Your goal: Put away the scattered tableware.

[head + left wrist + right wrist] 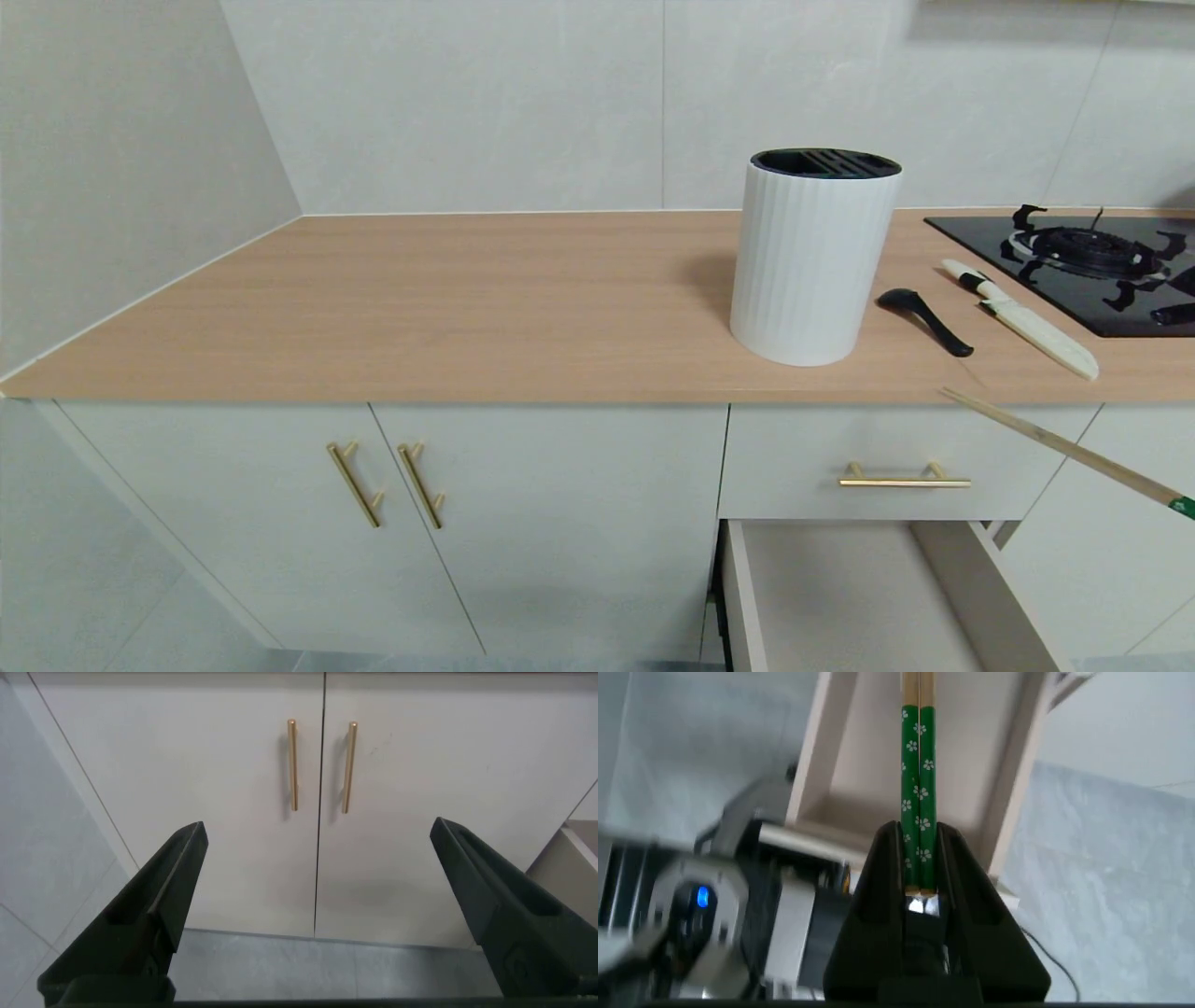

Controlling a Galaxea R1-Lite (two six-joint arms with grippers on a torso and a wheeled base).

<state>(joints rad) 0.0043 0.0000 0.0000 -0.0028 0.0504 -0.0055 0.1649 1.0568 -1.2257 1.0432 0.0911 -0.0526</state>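
The right tool [920, 845] is clamped on the chopsticks [1064, 448] at the lower right, tips near the worktop [467, 299] edge. Held by one end, they could swing and miss the slots of the holder [812, 257] — or slip out. The left tool [318, 831] is wide apart.

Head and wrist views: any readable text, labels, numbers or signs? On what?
None readable.
Holder, spoon, knife, hob and doors: no print.
Chopsticks: only a white flower pattern on green, no letters.
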